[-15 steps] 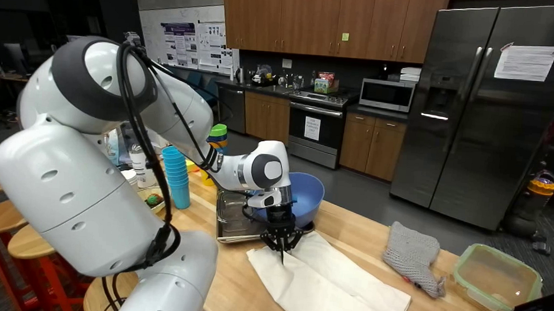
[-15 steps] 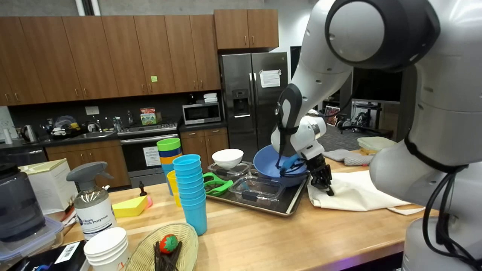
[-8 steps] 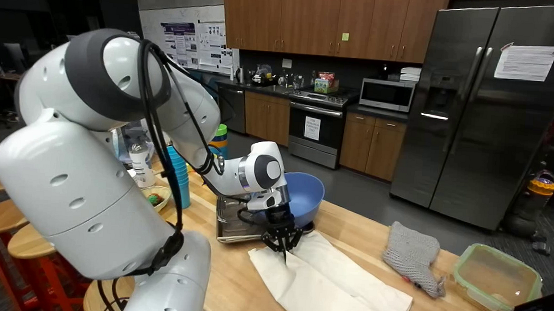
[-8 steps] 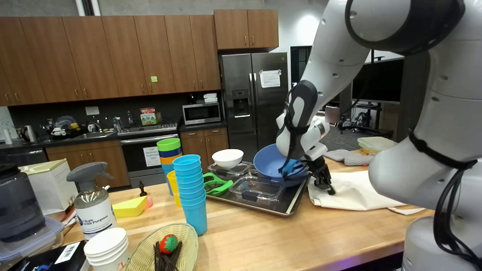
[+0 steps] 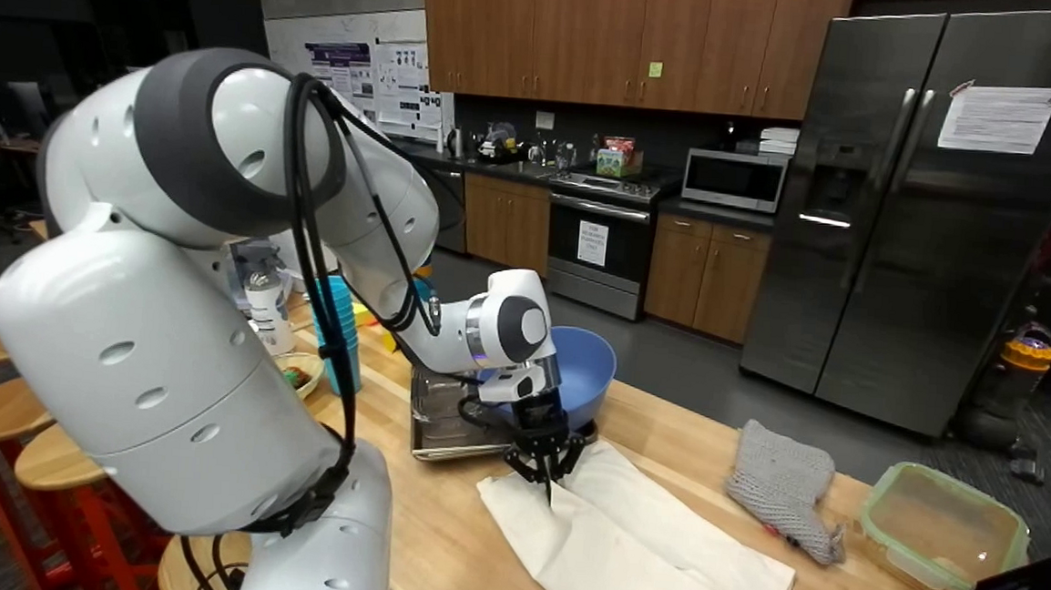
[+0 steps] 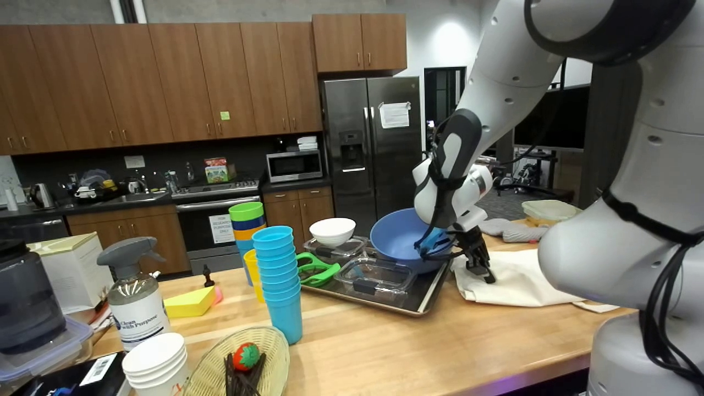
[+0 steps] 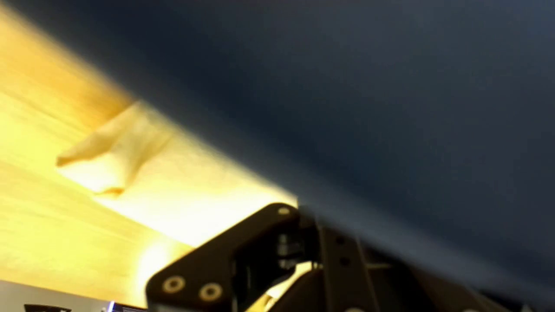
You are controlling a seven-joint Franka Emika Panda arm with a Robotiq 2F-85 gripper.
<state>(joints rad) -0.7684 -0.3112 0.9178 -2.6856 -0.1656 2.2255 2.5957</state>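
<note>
My black gripper (image 5: 549, 490) points down onto a cream cloth (image 5: 628, 557), its fingers together and their tips touching the cloth near its end by the tray. In an exterior view the same gripper (image 6: 487, 278) meets the cloth (image 6: 522, 278) beside a blue bowl (image 6: 399, 236). Whether a fold of cloth is pinched between the tips cannot be made out. A blurred dark blue-grey surface (image 7: 368, 108) fills much of the wrist view and hides the fingertips; it may be the bowl's side. Left of it there, the bright cloth (image 7: 195, 182) lies with a crumpled corner.
A metal tray (image 6: 428, 303) carries the bowl, clear containers (image 6: 377, 275) and a green object (image 6: 322, 273). Stacked blue cups (image 6: 283, 286) and a wicker basket (image 6: 278, 368) stand nearby. A grey knitted piece (image 5: 778, 484) and a lidded container (image 5: 944, 530) lie beyond the cloth.
The gripper has shifted slightly to the right in both exterior views, and the cloth has slid along with it. The upper arm links have swung the same way. The fingers stay shut.
</note>
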